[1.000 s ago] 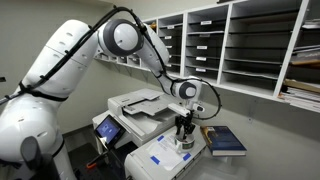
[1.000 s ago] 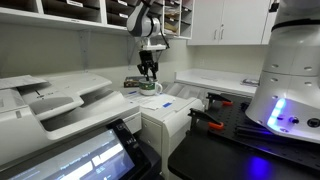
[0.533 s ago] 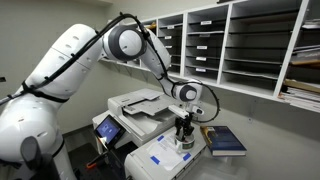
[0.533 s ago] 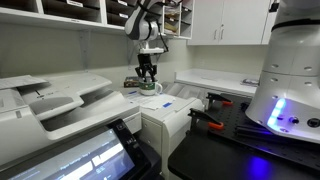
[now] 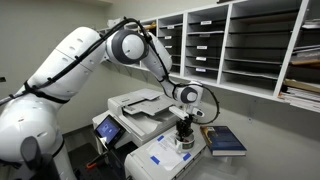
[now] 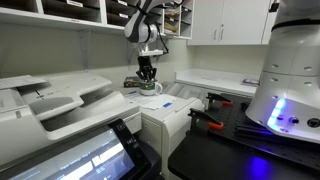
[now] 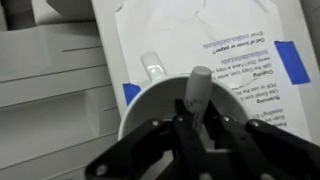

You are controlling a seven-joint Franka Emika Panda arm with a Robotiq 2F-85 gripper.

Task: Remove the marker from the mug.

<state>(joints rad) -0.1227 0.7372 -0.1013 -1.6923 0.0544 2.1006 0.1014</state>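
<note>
Wrist view: looking almost straight down into the mug [image 7: 140,108], pale and round, with the marker [image 7: 197,92] standing inside it and leaning only slightly. Pointing its long axis up toward the camera, so running nearly in line with the approach of the pincer [image 7: 200,135]. Lying directly between the two dark jaws, not off to either side, so calling for no sideways correction. Not showing clearly whether the jaws are squeezing the marker or merely bracketing it, the contact spot being blurred and hidden behind the linkage. In both exterior views, hanging vertically right over the mug [image 5: 184,143] [image 6: 150,88], with the tips dipping to about rim level, the mug resting on the white copier [image 5: 158,160] and a dark blue book [image 5: 226,140] lying near on the same side. Judging from this, clamping firmly if not already done, then pulling straight up along the marker's axis. Lifting at a slant risking tipping or dragging the light mug.
</note>
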